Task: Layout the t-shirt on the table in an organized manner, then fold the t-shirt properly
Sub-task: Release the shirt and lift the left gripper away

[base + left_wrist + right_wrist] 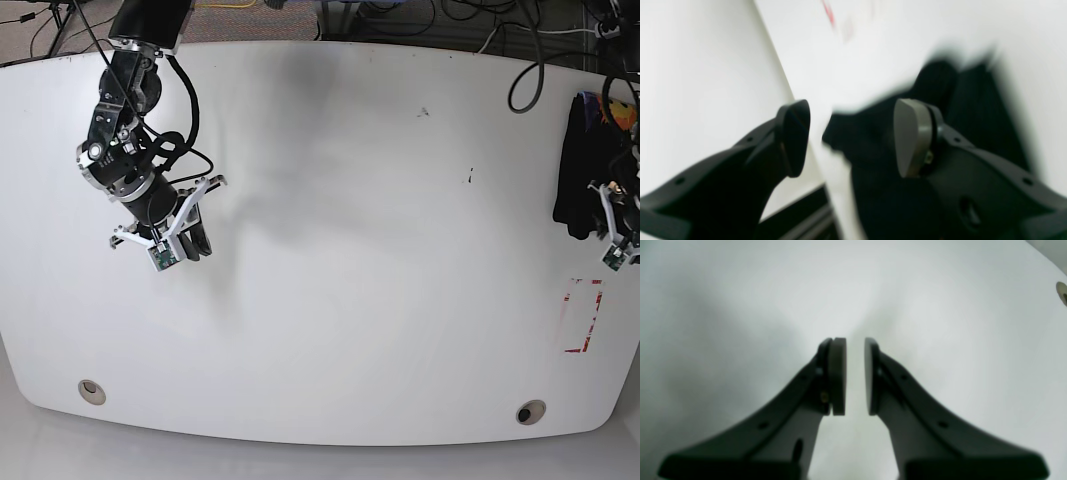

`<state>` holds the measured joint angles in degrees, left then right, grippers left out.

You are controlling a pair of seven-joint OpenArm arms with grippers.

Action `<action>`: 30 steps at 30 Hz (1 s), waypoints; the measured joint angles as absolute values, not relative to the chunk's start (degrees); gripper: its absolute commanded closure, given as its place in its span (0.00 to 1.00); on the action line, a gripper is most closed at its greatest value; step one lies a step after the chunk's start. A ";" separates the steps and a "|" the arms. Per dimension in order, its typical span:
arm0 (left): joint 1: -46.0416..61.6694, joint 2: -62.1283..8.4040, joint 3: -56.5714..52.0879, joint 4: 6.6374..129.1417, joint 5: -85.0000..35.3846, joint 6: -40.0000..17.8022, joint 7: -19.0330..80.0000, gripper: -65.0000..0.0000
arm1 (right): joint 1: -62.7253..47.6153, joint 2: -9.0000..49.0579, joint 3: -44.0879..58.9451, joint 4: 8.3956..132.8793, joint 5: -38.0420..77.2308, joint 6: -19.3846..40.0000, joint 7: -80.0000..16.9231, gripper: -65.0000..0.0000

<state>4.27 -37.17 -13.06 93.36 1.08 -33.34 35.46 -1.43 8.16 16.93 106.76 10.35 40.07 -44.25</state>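
The t-shirt [580, 165] lies bunched in a black heap at the table's [350, 250] right edge, with a bit of orange and yellow print showing at its far side. My left gripper [605, 205] hovers at the heap's near end. In the left wrist view, which is blurred, the left gripper [853, 136] is open, with black t-shirt [873, 146] fabric below the gap and behind the right-hand finger [912, 136]. My right gripper [195, 240] hangs over the bare left part of the table. Up close, the right gripper [855, 376] is all but shut, a thin slit between empty pads.
A red-and-white tape mark [583, 315] sits near the right edge, below the heap. Two round grommet holes [91, 391] [530, 411] lie near the front edge. Cables run behind the table's far edge. The table edge [790, 86] passes right by the left gripper.
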 measured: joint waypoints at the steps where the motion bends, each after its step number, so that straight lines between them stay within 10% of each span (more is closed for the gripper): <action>1: 4.51 -35.42 -12.99 94.56 1.04 -33.78 35.44 0.43 | -1.65 8.10 16.88 106.19 8.71 40.12 -42.19 0.85; 15: 8.08 -11.88 -13.26 100.27 6.42 -19.42 13.28 0.43 | -4.01 3.03 17.91 96.79 -10.70 40.60 -18.37 0.86; 30: 31.31 -2.87 -12.88 110.17 6.39 -16.88 7.25 0.43 | -21.71 2.85 22.98 103.68 -5.10 40.47 -20.16 0.86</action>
